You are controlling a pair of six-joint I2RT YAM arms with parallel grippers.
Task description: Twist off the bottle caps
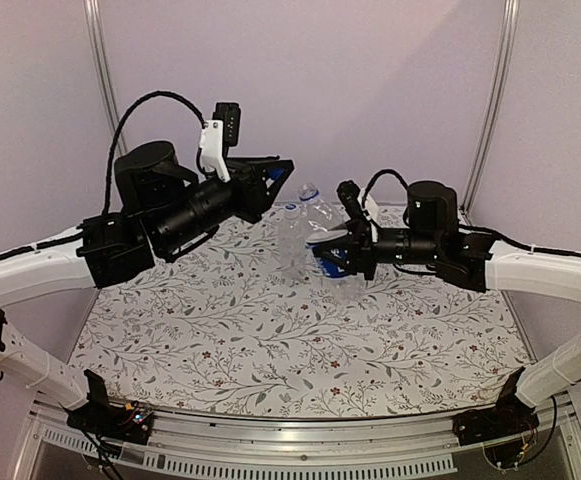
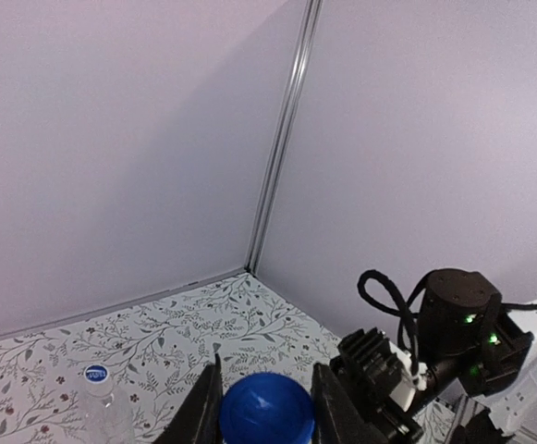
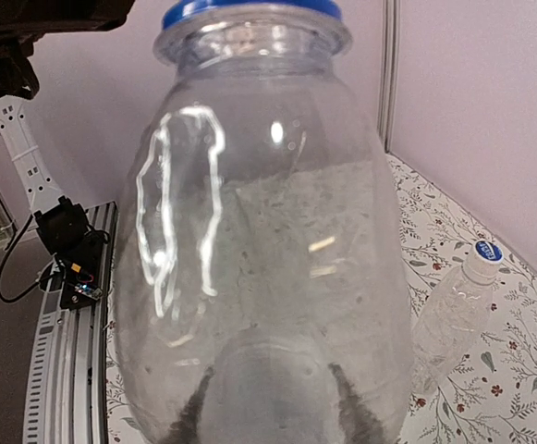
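left wrist: left tool pinching blue cap; right tool clamps labelled bottle; plain bottle upright beside, capped.

In the left wrist view the bottom edge cuts the solid blue cap at 6 o'clock and the plain bottle at 7 o'clock; the left fingers beside the cap show only tips. In the right wrist view the labelled bottle is cut off at 6 o'clock before its base, a blue band at 12 o'clock is clipped, cap or ring unclear, and the right fingers are dark blurs through the plastic.
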